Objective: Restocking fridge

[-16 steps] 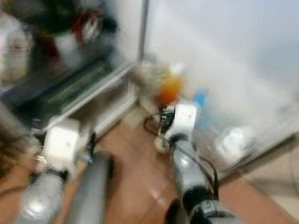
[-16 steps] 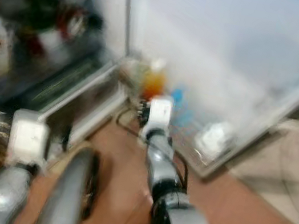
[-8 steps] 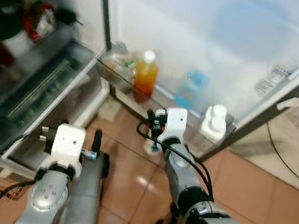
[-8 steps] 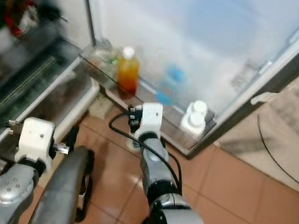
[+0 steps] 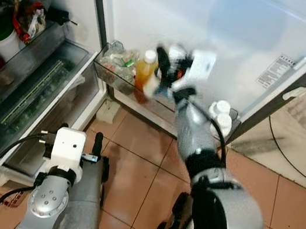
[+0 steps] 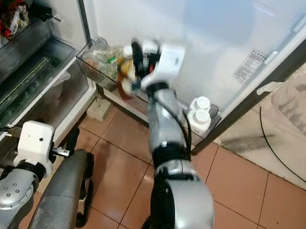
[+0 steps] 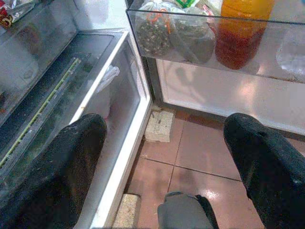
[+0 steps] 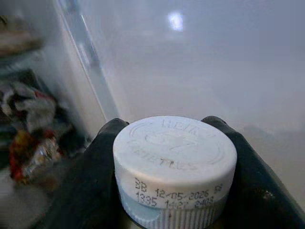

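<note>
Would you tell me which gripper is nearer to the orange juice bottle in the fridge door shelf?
Right. The right gripper, shut on a white-capped bottle, is raised right beside the orange juice bottle. The left gripper hangs low over the floor tiles, well short of it.

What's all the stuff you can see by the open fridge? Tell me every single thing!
Orange bottle: one, orange drink with a white cap, standing in the door shelf.
Door shelf: one, clear, low on the inside of the open fridge door.
Bagged food: a few clear bags, dark and greenish, in the door shelf beside the orange bottle.
White-capped bottles: two, white, at the far end of the door shelf.
Fridge drawer: one, clear, low in the fridge.
Floor tiles: many, reddish brown.
Capped bottle: one, white cap with a printed date, held in the right gripper.
Right gripper: black fingers, raised in front of the door, blurred.
Left gripper: black fingers spread apart, low over the floor.
</note>
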Available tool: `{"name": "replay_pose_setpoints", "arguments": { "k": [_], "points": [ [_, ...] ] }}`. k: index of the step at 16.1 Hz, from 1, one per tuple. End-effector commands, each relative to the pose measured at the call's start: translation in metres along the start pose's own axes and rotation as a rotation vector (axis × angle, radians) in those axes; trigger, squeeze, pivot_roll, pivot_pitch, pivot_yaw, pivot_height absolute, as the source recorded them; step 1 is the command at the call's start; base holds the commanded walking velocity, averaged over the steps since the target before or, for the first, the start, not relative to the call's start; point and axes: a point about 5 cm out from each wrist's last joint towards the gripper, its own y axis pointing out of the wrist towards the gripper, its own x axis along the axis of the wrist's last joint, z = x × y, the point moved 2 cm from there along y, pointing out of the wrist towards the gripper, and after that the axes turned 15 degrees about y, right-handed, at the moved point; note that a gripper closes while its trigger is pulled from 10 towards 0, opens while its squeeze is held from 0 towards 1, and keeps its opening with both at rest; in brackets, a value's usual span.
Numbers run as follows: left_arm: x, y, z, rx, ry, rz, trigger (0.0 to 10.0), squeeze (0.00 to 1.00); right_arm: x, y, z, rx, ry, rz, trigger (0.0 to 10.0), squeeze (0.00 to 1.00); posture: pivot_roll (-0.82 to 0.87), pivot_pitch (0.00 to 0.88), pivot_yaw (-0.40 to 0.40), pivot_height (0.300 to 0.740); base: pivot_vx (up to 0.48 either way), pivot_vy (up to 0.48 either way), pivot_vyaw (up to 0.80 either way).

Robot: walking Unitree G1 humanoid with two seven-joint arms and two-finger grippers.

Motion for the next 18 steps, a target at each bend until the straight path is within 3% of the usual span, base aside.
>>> {"name": "replay_pose_setpoints", "arguments": {
  "k": [1, 4, 7, 12, 15, 17, 18],
  "points": [
    [-0.004, -0.002, -0.001, 0.002, 0.007, 0.014, 10.0, 0.00, 0.006, 0.004, 0.007, 0.031, 0.000, -0.022, 10.0, 0.00, 0.27, 0.225, -0.054, 0.604, 0.000, 0.000, 0.00],
    [-0.004, -0.003, -0.002, 0.005, 0.001, 0.016, 10.0, 0.00, 0.003, -0.003, -0.004, 0.006, -0.181, 0.000, 10.0, 0.00, 0.27, 0.227, -0.059, 0.604, 0.000, 0.000, 0.00],
    [-0.004, -0.004, -0.002, 0.006, -0.005, 0.016, 10.0, 0.00, -0.024, -0.026, -0.019, -0.062, -0.319, 0.083, 10.0, 0.00, 0.27, 0.230, -0.062, 0.604, 0.000, 0.000, 0.00],
    [-0.003, -0.006, -0.002, 0.009, -0.009, 0.009, 10.0, 0.00, -0.058, -0.050, -0.026, -0.129, -0.391, 0.188, 10.0, 0.00, 0.29, 0.237, -0.066, 0.604, 0.000, 0.000, 0.00],
    [-0.002, -0.007, -0.001, 0.014, -0.012, 0.006, 10.0, 0.00, -0.071, -0.055, -0.029, -0.195, -0.310, 0.247, 10.0, 0.00, 0.29, 0.239, -0.068, 0.604, 0.000, 0.000, 0.00],
    [-0.002, -0.007, -0.001, 0.013, -0.012, 0.004, 10.0, 0.00, -0.070, -0.055, -0.029, -0.200, -0.346, 0.237, 10.0, 0.00, 0.29, 0.240, -0.069, 0.604, 0.000, 0.000, 0.00],
    [-0.002, -0.007, -0.002, 0.014, -0.010, 0.002, 10.0, 0.00, -0.063, -0.052, -0.028, -0.196, -0.464, 0.198, 10.0, 0.00, 0.30, 0.241, -0.070, 0.604, 0.000, 0.000, 0.00]
  ]
}}
